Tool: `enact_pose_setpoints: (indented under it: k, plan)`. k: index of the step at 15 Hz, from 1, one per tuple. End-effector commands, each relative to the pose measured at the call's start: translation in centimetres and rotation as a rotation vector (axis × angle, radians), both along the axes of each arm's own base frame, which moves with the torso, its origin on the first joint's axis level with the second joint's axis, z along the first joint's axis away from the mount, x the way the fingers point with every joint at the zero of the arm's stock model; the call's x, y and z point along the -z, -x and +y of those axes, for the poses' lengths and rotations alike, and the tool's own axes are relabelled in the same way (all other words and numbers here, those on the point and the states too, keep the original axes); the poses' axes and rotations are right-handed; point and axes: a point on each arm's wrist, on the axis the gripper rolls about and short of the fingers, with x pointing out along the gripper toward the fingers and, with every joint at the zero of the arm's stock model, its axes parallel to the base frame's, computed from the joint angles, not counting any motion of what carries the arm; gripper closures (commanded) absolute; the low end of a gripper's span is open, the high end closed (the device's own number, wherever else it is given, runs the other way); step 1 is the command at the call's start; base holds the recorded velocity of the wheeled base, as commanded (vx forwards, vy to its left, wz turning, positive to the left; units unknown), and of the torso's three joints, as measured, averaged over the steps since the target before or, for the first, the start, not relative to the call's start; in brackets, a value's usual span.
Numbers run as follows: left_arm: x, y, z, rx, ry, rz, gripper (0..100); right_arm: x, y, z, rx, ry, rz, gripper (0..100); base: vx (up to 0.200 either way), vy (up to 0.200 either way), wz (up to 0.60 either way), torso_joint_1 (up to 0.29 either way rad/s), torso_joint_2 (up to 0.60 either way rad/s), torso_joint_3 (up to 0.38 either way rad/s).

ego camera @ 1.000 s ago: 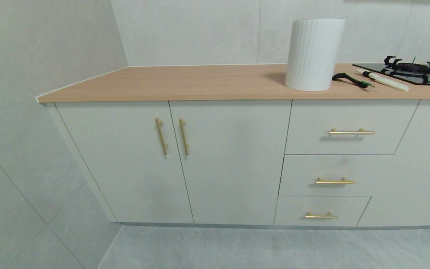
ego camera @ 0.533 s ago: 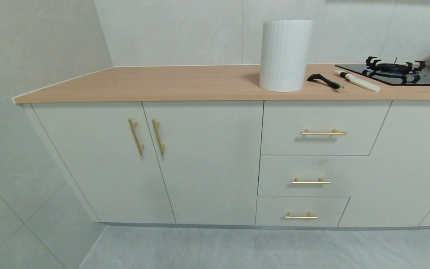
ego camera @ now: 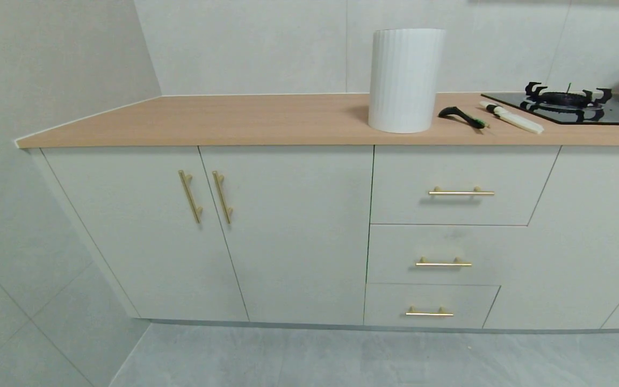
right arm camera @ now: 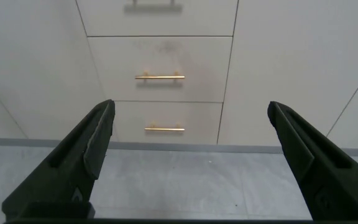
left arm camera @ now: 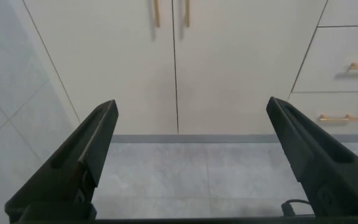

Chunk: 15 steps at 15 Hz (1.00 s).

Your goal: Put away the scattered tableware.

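On the wooden countertop (ego camera: 234, 118) stands a tall white ribbed holder (ego camera: 405, 80). To its right lie a black-handled peeler (ego camera: 460, 116) and a white utensil with a black band (ego camera: 511, 116). My left gripper (left arm camera: 191, 109) hangs open and holds nothing, low in front of the double cabinet doors (left arm camera: 173, 62) and above the floor. My right gripper (right arm camera: 190, 107) is open too, with nothing in it, and faces the lower drawers (right arm camera: 160, 68).
A black gas hob (ego camera: 573, 102) sits at the counter's right end. Below the counter are two doors with brass handles (ego camera: 204, 196) and three drawers with brass pulls (ego camera: 461, 192). A tiled wall closes the left side. Grey floor lies in front.
The head camera has turned to the right, so the whole picture slid left. Nothing on the counter has moved.
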Motion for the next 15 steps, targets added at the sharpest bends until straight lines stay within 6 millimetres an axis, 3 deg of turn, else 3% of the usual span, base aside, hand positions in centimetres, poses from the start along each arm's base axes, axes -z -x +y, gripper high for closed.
enact_pose_setpoints:
  k: [1,6,15]
  plan:
    - [0.00,0.00,0.00,-0.001,0.000,0.000,0,0.00,-0.01,0.00,-0.002,-0.001,0.001,0,0.200,0.000,0.00,0.002,0.00,0.002]
    - [0.00,0.00,0.00,0.001,0.000,0.000,0,0.00,-0.01,0.00,-0.002,0.001,0.001,0,0.200,0.000,0.00,0.000,0.00,0.006]
    - [0.00,0.00,0.00,-0.001,0.000,0.000,0,0.00,-0.01,0.00,-0.002,0.002,0.001,0,0.000,0.000,0.00,0.000,0.00,0.000]
